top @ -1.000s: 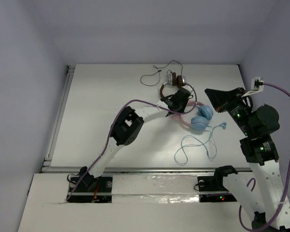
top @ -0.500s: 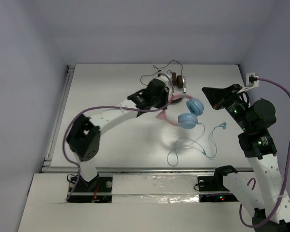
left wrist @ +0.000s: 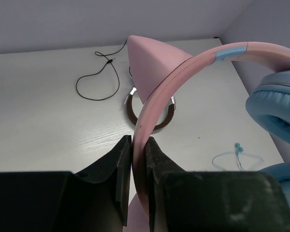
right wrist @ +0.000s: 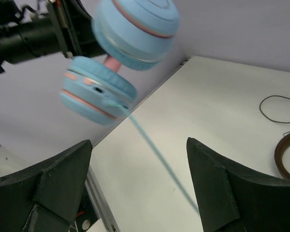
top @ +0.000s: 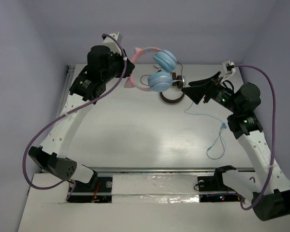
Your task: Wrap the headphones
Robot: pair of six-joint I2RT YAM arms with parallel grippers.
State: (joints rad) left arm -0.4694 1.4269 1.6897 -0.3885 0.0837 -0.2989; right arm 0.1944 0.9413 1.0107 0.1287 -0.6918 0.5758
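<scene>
Headphones (top: 159, 81), one pair, pinched by left fingers (left wrist: 121, 183); right fingers (right wrist: 217, 179) spread; one brown headset (top: 169, 100).

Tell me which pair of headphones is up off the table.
The pink-and-blue cat-ear headphones: the left gripper clamps their headband and holds them in the air. The brown headphones lie flat on the table.

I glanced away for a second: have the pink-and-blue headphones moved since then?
Yes. Held by the left gripper, the headphones rose from mid-table and went left, and now overlap the table's far edge in the top view.
</scene>
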